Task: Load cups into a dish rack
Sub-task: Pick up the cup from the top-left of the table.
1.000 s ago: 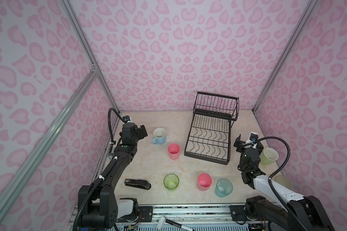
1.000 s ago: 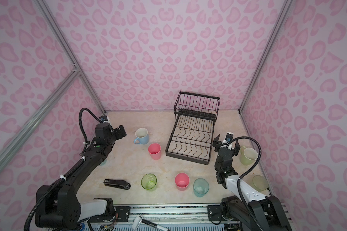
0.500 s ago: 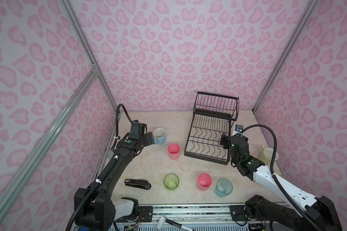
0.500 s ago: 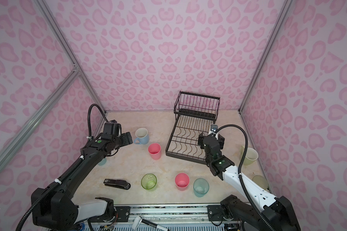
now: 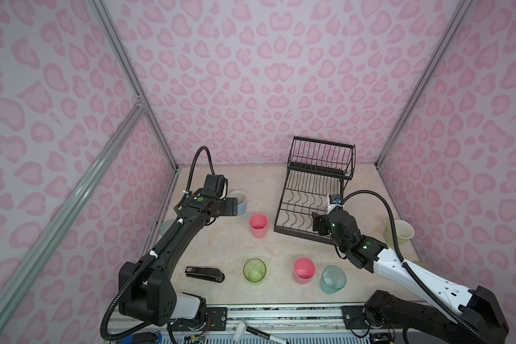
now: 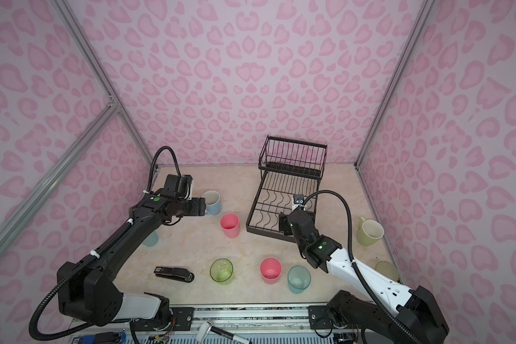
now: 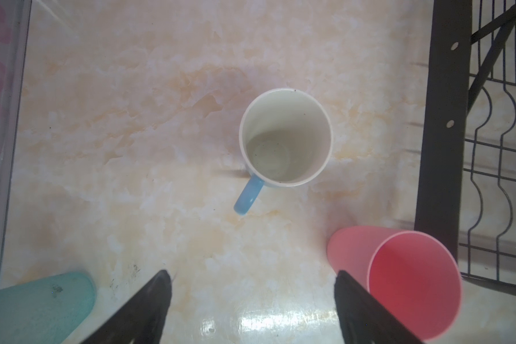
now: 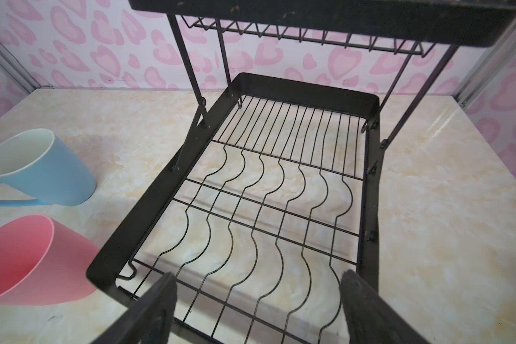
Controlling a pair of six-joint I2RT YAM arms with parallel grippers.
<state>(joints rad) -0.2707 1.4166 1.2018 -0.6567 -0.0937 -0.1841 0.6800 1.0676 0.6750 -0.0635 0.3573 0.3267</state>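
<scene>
Three walls (image 5: 265, 74) papered in pale lilac with pink heart-like blotches enclose a small booth. Silver aluminium posts (image 5: 126, 71) run up the back corners, and a slanted bar (image 5: 72, 198) crosses the left wall. Below lies a glossy cream counter (image 5: 221, 247) with peach marbling, catching a soft sheen of light

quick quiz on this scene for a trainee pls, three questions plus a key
1. True or false: a cup already sits in the dish rack.
2. What stands straight ahead of the open left gripper? A light blue mug; B orange bowl; C white plate.
3. How many pink tumblers stand on the table?
Key: 1 false; 2 A; 3 two.
</scene>
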